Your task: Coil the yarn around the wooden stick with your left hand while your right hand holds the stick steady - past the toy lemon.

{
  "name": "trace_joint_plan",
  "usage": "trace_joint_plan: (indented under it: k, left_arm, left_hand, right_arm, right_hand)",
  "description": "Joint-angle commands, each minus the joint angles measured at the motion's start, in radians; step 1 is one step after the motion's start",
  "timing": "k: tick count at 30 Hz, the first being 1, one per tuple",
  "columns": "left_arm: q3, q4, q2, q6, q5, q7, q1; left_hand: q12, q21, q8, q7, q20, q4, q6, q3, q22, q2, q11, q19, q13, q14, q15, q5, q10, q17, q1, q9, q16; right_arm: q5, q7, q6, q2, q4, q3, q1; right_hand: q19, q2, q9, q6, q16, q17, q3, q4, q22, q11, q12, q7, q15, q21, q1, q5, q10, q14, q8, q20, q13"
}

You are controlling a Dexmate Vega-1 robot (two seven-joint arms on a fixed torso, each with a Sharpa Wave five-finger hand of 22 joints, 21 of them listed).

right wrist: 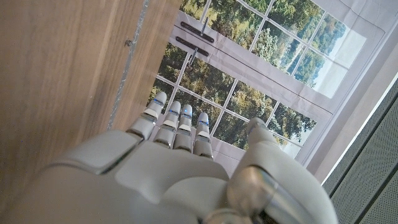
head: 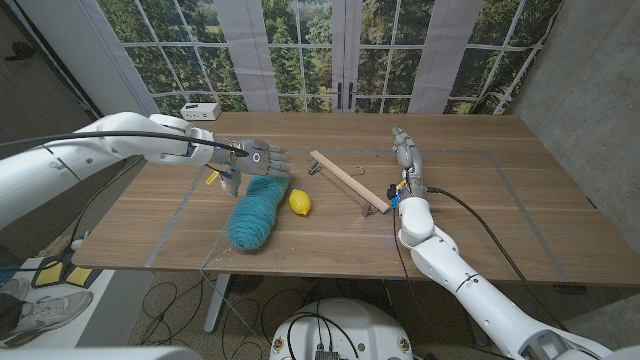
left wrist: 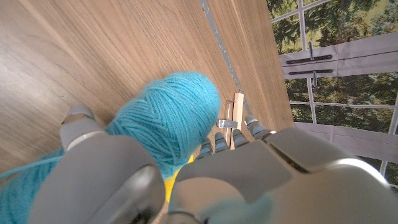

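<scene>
I had the left hand (head: pixel 255 160) hovering over the upper end of the yarn (head: pixel 256 212), fingers spread and holding nothing. The yarn lay on the table (head: pixel 480 235), a soft teal skein, with the lemon (head: pixel 300 202) just beside it on the right. The stick (head: pixel 348 181) lay slantwise past the lemon, a small metal hook (head: pixel 357 171) near its middle. My right hand (head: pixel 405 155) stood near the stick's right end, fingers straight and apart, gripping nothing. I judged the yarn light and squashy, likely to snag or unravel, so I would grip the bulk rather than a loose strand. The stick looked stiff and light, apt to slide, best gripped at one end.
</scene>
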State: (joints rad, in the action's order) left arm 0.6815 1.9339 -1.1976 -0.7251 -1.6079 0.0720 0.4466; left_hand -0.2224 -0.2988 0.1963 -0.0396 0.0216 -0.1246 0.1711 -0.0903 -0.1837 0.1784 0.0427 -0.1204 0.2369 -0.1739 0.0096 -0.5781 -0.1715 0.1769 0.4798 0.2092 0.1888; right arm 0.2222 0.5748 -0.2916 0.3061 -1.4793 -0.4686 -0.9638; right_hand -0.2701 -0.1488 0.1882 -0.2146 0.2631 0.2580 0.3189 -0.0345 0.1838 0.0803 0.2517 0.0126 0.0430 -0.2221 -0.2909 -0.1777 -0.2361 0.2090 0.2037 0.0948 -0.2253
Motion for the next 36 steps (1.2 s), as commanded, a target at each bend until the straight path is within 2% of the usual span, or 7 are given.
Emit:
trace_joint_plan:
  k: [1, 6, 16, 22, 26, 31, 36]
  left_arm:
    - [0.071, -0.075, 0.038, -0.033, -0.028, -0.043, -0.051]
    - [0.112, -0.145, 0.058, -0.008, -0.050, -0.208, -0.067]
    - [0.139, -0.238, 0.119, -0.081, 0.146, -0.101, -0.092]
    - [0.149, -0.222, 0.141, -0.116, 0.216, 0.119, -0.108]
    - [0.160, -0.130, 0.110, -0.046, 0.073, 0.162, -0.077]
    - [0.177, -0.118, 0.109, 0.002, -0.006, 0.234, -0.061]
    - [0.153, -0.123, 0.106, 0.054, 0.046, 0.238, -0.028]
  left_hand:
    - [-0.017, -0.014, 0.017, -0.012, -0.005, -0.007, 0.467, -0.027, -0.002, -0.010, 0.009, 0.058, 0.000, -0.098, -0.017, -0.017, -0.215, 0.001, 0.017, 0.002, 0.012]
    - [-0.035, -0.032, 0.030, -0.014, 0.048, -0.016, 0.425, -0.069, 0.002, -0.012, 0.010, 0.157, -0.003, -0.033, -0.024, -0.037, -0.162, -0.001, 0.047, -0.001, 0.020]
    - [-0.041, -0.044, 0.027, -0.021, 0.077, -0.020, 0.417, -0.120, 0.003, -0.015, -0.043, 0.254, -0.007, 0.054, -0.002, -0.045, -0.134, 0.000, 0.080, -0.003, 0.027]
    - [-0.050, -0.052, 0.023, -0.022, 0.050, -0.020, 0.419, -0.145, 0.004, -0.021, -0.046, 0.313, -0.008, 0.102, 0.005, -0.050, -0.097, 0.000, 0.102, -0.004, 0.030]
    - [-0.065, -0.069, 0.013, 0.014, 0.006, -0.020, 0.439, -0.182, 0.003, -0.038, -0.013, 0.436, -0.011, 0.220, -0.083, -0.062, -0.033, -0.001, 0.160, -0.005, 0.035]
    - [-0.067, -0.090, 0.028, 0.054, 0.035, -0.020, 0.400, -0.201, 0.004, -0.054, -0.006, 0.552, -0.013, 0.262, -0.110, -0.062, -0.006, -0.002, 0.211, -0.005, 0.019]
    - [-0.123, -0.101, 0.095, -0.003, 0.009, -0.024, 0.216, -0.164, 0.001, -0.155, -0.014, 0.674, -0.001, 0.409, -0.118, -0.020, 0.134, 0.004, 0.370, 0.003, 0.032]
  right_arm:
    - [0.010, -0.004, -0.027, 0.003, 0.008, 0.012, -0.013]
    - [0.010, -0.014, -0.037, 0.003, 0.016, 0.012, -0.006]
    - [0.012, -0.021, -0.046, 0.010, 0.017, 0.020, -0.008]
    - [0.014, -0.022, -0.050, 0.016, 0.009, 0.026, -0.013]
    - [0.013, -0.021, -0.052, 0.017, 0.008, 0.029, -0.015]
    - [0.013, -0.022, -0.060, 0.015, 0.012, 0.032, -0.015]
    - [0.014, -0.027, -0.062, 0.015, 0.016, 0.032, -0.011]
  right_hand:
    - [-0.008, 0.001, 0.004, -0.008, 0.009, 0.004, 0.000, 0.008, 0.003, 0.002, 0.005, 0.002, 0.001, -0.004, 0.011, 0.002, -0.007, 0.005, 0.004, -0.002, -0.004]
    - [-0.009, 0.002, 0.004, -0.009, 0.009, 0.004, -0.001, 0.011, 0.003, 0.005, 0.006, 0.003, 0.002, -0.004, 0.015, 0.001, -0.011, 0.007, 0.004, -0.002, -0.004]
    - [-0.012, 0.003, 0.004, -0.015, 0.010, 0.004, -0.001, 0.015, 0.003, 0.006, 0.007, 0.004, 0.002, -0.005, 0.021, 0.000, -0.017, 0.016, 0.005, 0.000, -0.004]
    - [-0.016, 0.003, 0.004, -0.019, 0.011, 0.003, -0.001, 0.017, 0.003, 0.005, 0.008, 0.005, 0.002, -0.006, 0.023, -0.001, -0.021, 0.022, 0.006, 0.003, -0.004]
    - [-0.017, 0.001, 0.004, -0.021, 0.011, 0.003, 0.001, 0.018, 0.003, 0.005, 0.008, 0.005, 0.003, -0.006, 0.024, -0.001, -0.023, 0.023, 0.006, 0.003, -0.004]
    - [-0.020, -0.001, 0.004, -0.022, 0.011, 0.002, 0.003, 0.020, 0.003, 0.006, 0.009, 0.006, 0.003, -0.007, 0.025, -0.002, -0.027, 0.029, 0.006, 0.004, -0.004]
    - [-0.021, -0.002, 0.004, -0.024, 0.012, 0.002, 0.005, 0.020, 0.003, 0.005, 0.009, 0.008, 0.001, -0.008, 0.025, -0.003, -0.028, 0.033, 0.006, 0.004, -0.004]
